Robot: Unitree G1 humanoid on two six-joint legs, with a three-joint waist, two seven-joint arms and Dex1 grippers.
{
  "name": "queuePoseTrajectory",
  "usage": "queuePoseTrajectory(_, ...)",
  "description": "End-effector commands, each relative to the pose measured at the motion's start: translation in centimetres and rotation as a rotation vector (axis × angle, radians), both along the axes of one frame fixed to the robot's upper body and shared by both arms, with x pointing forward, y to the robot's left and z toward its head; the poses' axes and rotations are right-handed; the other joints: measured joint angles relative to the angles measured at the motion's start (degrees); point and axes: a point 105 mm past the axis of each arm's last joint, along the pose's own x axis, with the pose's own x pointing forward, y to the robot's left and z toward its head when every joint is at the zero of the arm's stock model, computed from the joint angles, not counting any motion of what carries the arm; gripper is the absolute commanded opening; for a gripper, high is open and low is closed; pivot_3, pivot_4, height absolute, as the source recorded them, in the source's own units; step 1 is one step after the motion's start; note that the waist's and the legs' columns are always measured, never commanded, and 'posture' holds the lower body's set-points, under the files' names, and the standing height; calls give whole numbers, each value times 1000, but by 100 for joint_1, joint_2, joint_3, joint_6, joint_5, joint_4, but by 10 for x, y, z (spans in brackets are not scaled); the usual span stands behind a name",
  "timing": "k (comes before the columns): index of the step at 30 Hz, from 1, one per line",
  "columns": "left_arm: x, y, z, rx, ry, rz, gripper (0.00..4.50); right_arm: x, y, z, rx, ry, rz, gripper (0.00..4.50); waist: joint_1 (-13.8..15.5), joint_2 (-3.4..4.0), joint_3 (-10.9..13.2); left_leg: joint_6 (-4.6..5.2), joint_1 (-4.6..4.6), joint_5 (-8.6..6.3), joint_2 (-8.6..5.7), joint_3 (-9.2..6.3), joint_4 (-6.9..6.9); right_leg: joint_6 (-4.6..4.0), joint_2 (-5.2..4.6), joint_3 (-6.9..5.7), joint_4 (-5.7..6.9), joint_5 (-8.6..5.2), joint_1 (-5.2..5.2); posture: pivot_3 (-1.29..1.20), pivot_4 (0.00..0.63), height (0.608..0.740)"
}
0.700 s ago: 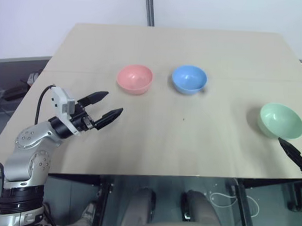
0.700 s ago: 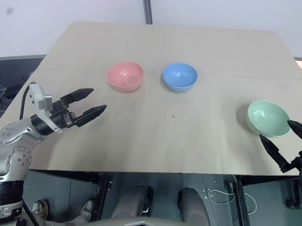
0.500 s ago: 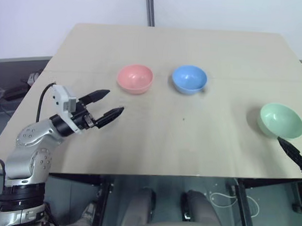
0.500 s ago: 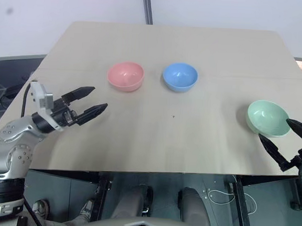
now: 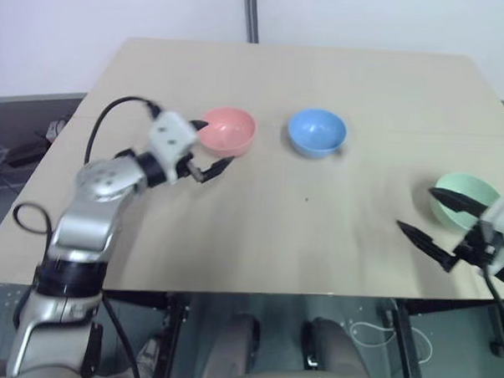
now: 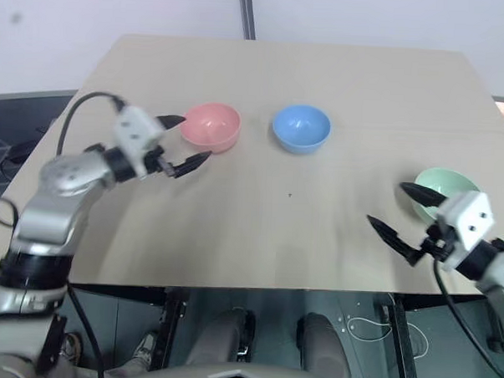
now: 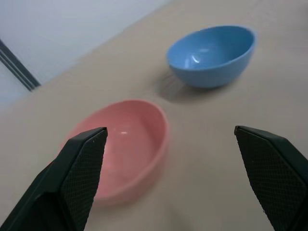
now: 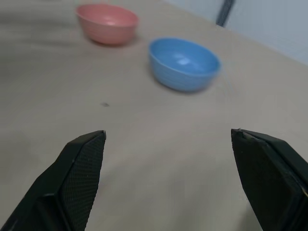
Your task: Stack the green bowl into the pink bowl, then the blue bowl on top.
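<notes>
- The green bowl (image 6: pixel 447 196) sat upright near the counter's (image 6: pixel 324 75) right front edge, well apart from the other two, and nothing was stacked yet.
- It looked like a smooth, plain, mint-green round bowl, open side up, empty as far as could be seen; the right arm covered part of it.
- Judged by its look, it was thin hard plastic: light, stiff, not fragile, but slick. A pinch over the rim, one finger inside the wall and one outside, seemed the surest hold; squeezing the round outside would likely let it slip.
- Being light, it could skid or tip if nudged on the bare counter.
- The pink bowl (image 5: pixel 227 131) stood upright toward the far left of the counter, with the blue bowl (image 5: pixel 316 131) near it on its right, apart and not touching.
- All three seemed the same size and shape, so they should nest, though a tilted drop might leave one cocked.
- The left gripper (image 5: pixel 208 149) hovered just beside the pink bowl's near left side, its fingers (image 7: pixel 79 166) spread wide and holding nothing; the bowl showed between them in the wrist view.
- The right gripper (image 6: pixel 401 216) hung just beside the green bowl, pointing away from it toward the middle of the counter, its fingers (image 8: pixel 79 163) wide apart and empty.
</notes>
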Motion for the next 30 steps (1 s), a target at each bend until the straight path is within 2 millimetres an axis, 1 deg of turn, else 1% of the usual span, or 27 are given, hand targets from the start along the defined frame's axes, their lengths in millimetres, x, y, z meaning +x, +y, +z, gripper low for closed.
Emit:
queuePoseTrajectory(1,18,-3,-2,152,-15,46,4467,-2,25,6,-10,-37,77,4499,2,1,-1,0,-2,0,0,0,2,0,0,-3,0,0,-1,0,150,740)
queuePoseTrajectory(4,36,-14,-15,253,17,54,4467,-1,31,5,-43,-55,96,4499,6,0,0,0,-23,-1,0,5,1,1,-5,-2,-9,-1,-15,0,150,740)
queuePoseTrajectory(6,41,-19,-23,285,41,43,3953,-1,33,6,-41,-57,96,4500,9,-1,0,0,-40,0,-2,10,2,2,-8,0,-10,-2,-32,0,150,740)
queuePoseTrajectory(7,42,-21,-26,291,59,39,3616,-1,33,7,-47,-62,96,4500,10,-2,1,0,-47,0,-2,13,2,3,-8,3,-9,-2,-41,0,150,740)
queuePoseTrajectory(9,45,-23,-31,308,83,30,2700,-3,32,9,-50,-70,91,4500,6,-2,1,-3,-69,2,-2,14,5,2,-9,6,-3,-2,-65,0,150,740)
queuePoseTrajectory(11,47,-23,-33,318,91,22,1697,-5,30,11,-52,-75,80,4500,0,-2,1,-17,-117,10,4,6,26,2,-5,1,14,-1,-113,0,150,740)
queuePoseTrajectory(13,50,-26,-33,313,90,9,664,-6,29,10,-57,-80,65,4500,-6,-2,1,-26,-125,16,4,6,32,1,-4,2,24,-1,-122,0,150,740)
queuePoseTrajectory(14,50,-31,-30,299,85,-9,255,-6,28,9,-58,-80,58,4500,-5,-2,1,-25,-124,15,4,6,33,1,-4,2,26,-1,-122,0,150,740)
queuePoseTrajectory(15,49,-35,-27,287,80,-33,115,-7,27,9,-59,-81,51,4500,1,-2,1,-19,-124,12,4,7,36,1,-5,2,30,-1,-122,0,150,740)
queuePoseTrajectory(16,47,-39,-25,279,74,-58,115,-8,26,9,-59,-81,43,4500,3,-2,1,-5,-125,3,3,7,44,2,-5,1,34,-1,-122,0,150,740)
queuePoseTrajectory(18,37,-51,-21,245,99,-148,115,-9,23,9,-62,-84,22,4500,8,-2,1,-2,-126,1,3,8,59,2,-7,2,46,-1,-122,0,150,740)
queuePoseTrajectory(19,28,-57,-21,262,100,-214,115,-10,22,9,-60,-84,9,4500,8,-3,2,-2,-127,1,2,8,67,2,-7,2,53,-1,-122,0,150,740)
queuePoseTrajectory(20,18,-63,-22,268,108,-284,115,-10,20,9,-57,-83,-5,4500,9,-3,1,-2,-128,1,2,8,72,2,-7,2,56,-1,-122,0,150,740)
queuePoseTrajectory(21,1,-72,-23,267,127,-382,115,-12,16,8,-60,-81,-23,4500,3,-2,1,-2,-128,1,2,8,73,2,-7,2,58,-1,-121,0,150,740)
queuePoseTrajectory(22,-11,-77,-24,264,142,-449,115,-13,14,8,-62,-80,-36,4500,1,-1,0,-4,-127,3,3,9,73,2,-8,6,60,-1,-122,0,150,740)
queuePoseTrajectory(24,-45,-88,-29,266,185,-633,115,-16,4,5,-81,-77,-112,4500,-8,1,-1,-12,-124,7,5,11,73,1,-9,14,65,-1,-122,0,150,740)
queuePoseTrajectory(25,-55,-90,-31,267,197,-681,115,-17,1,4,-86,-75,-136,4500,-7,2,-1,-14,-123,8,9,11,72,1,-15,19,65,-2,-122,0,150,740)
queuePoseTrajectory(26,-61,-92,-31,263,204,-716,115,-18,0,4,-90,-73,-153,4500,-5,2,-1,-15,-120,9,11,11,72,0,-33,22,67,-2,-120,0,150,740)
queuePoseTrajectory(27,-62,-93,-31,259,210,-727,115,-20,-1,2,-84,-64,-162,4500,-2,1,-1,-11,-118,7,10,12,75,0,-33,20,73,-2,-121,0,150,740)
queuePoseTrajectory(29,-65,-104,-35,259,206,-783,115,-24,-3,0,-85,-55,-190,4500,8,4,-2,-2,-113,1,7,11,83,1,-25,18,89,-2,-119,0,150,740)
queuePoseTrajectory(30,-64,-110,-39,268,205,-795,115,-24,-4,-1,-84,-51,-210,4500,19,6,-4,-1,-105,1,5,7,85,1,-4,17,92,-2,-110,0,150,740)
